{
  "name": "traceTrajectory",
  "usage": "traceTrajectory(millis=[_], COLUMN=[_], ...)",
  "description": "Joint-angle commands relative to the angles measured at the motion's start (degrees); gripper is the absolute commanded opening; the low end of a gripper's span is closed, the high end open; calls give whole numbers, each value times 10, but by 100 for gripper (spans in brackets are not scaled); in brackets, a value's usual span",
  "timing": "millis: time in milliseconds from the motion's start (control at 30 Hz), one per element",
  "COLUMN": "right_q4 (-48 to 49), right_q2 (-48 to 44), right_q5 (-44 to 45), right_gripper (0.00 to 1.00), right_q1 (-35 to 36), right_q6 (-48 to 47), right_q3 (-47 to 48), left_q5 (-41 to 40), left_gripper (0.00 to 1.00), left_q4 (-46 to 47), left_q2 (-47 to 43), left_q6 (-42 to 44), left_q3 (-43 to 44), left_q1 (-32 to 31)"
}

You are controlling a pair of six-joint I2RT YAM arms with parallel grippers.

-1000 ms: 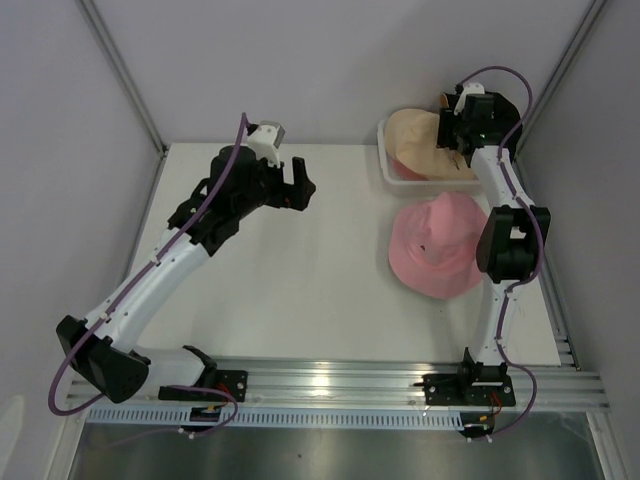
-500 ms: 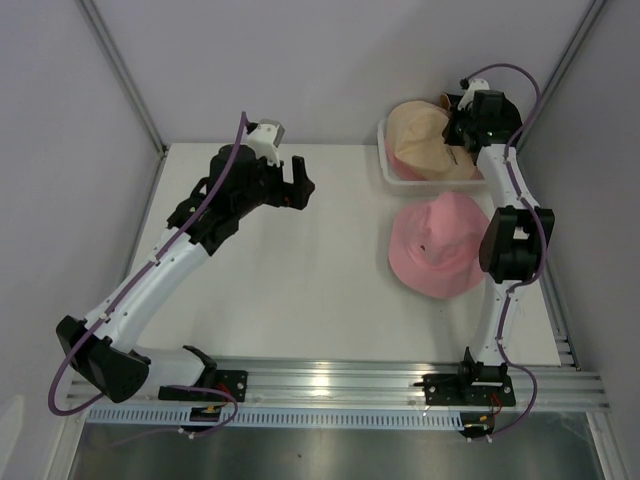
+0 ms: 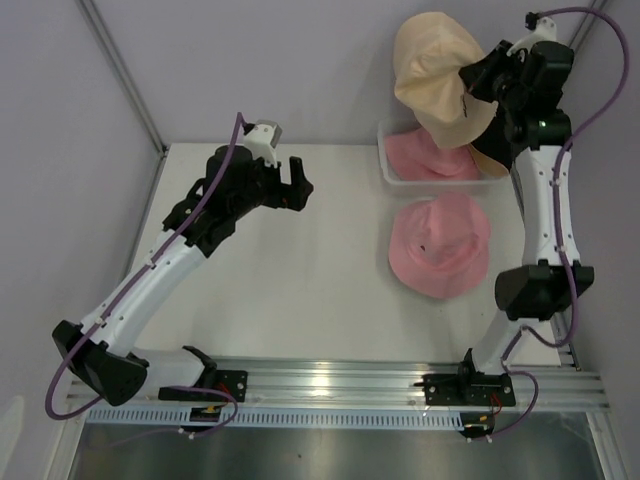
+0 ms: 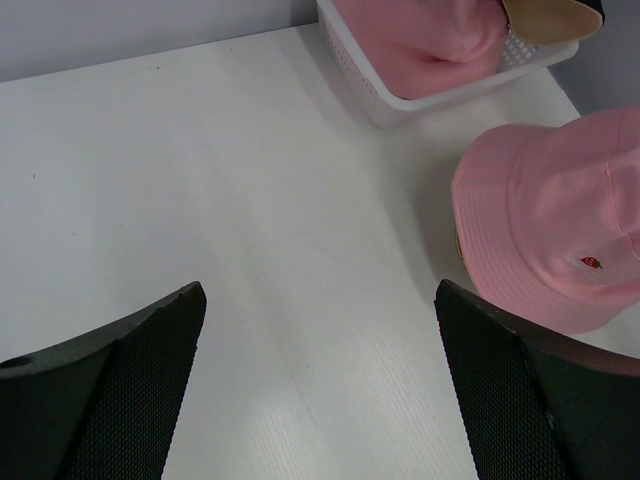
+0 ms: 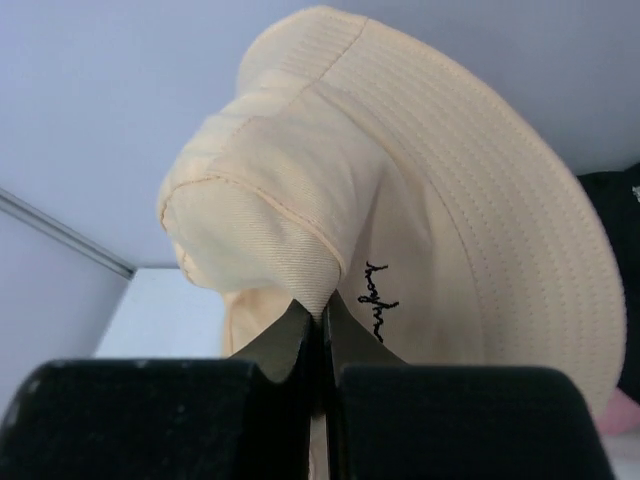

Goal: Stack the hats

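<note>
- We have lifted the beige hat out of the bin, right jaws pinched shut on its fabric, baring a second pink hat
- Left jaws gape empty; we'd stack it on the loose pink hat nearby

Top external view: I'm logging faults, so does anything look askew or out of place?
Only the soft beige fabric bucket hat: the right hand pinches a fold of it, so it hangs crumpled and tilted above the white plastic basket. The pink fabric bucket hat on the table lies flat.
</note>
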Motion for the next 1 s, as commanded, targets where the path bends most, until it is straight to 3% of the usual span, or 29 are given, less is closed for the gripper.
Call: traceTrajectory(millis=[0,167,333,500,767,967], right_q4=[-22,-43,-78,-83,-138,-161], right_q2=[-116,-268,-402,-510,-600,-632], right_q5=[28,11,58,40,60,64], right_gripper=[0,0,0,0,0,0], right_q1=[-2,1,0,7,9,9], right_q6=[84,146,184,231,191,168], right_q3=[-73,-199,-329,-361,-393,-440], left_q5=[12,34,66,80,150,114], left_gripper=[99,99,100,100,100,100], left_q4=[6,9,21,61,103,123], left_q2=[-23,-29,-38,-48,-32,-48], left_q6=[-14,-29,-49,-60,-131,-133], left_q3=[25,22,5,-17,-9,-20], left_q1=[-5,-5,-5,-5,-5,-5])
